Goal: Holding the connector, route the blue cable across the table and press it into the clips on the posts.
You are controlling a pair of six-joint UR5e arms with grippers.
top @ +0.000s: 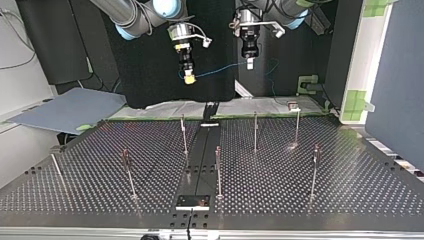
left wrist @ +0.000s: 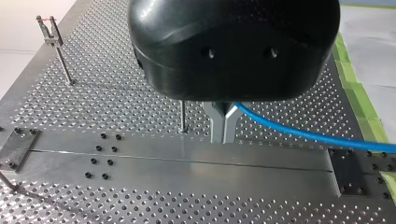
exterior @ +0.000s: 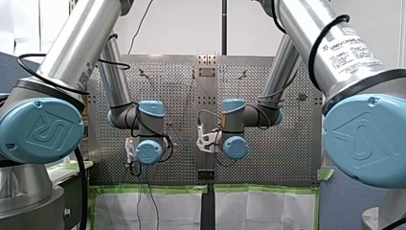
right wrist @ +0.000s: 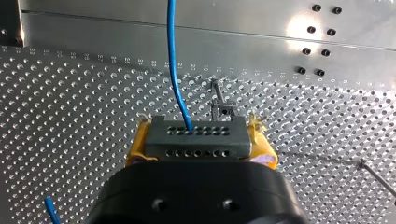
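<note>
My right hand point(right wrist: 198, 150) is clenched on the connector point(right wrist: 194, 133), a grey block with two rows of small holes, squeezed between yellow pads point(right wrist: 136, 148). The hand's black body cuts off the lower part of the pads and the block. The connector's long axis lies crosswise between the pads, and its holed face is turned toward the wrist camera. The blue cable point(right wrist: 173, 60) leaves that face and runs straight ahead, out of the right wrist view. A short blue piece beside the hand's body is cut off at the edge.

My left hand point(left wrist: 223, 122) is clamped on the cable. Its metal fingers point(left wrist: 216, 128) meet at the tips, and the cable comes out sideways just above them. The black housing hides most of the fingers, so the exact grip point does not show.

In the top view the cable spans the gap between the two hands, nearly level and well above the posts point(top: 255, 132). Past my left hand it sags in a thin loop that is hard to follow against the dark backdrop. The clips on the posts are too small to make out. In the front view the wrists partly hide both hands.

The label point(exterior: 352, 50) on my right arm reads "UNIVERSAL ROBOTS"; its smaller print is unreadable. A row of tiny numerals runs along the bench's perforated edge in the right wrist view, too small to read with certainty.
</note>
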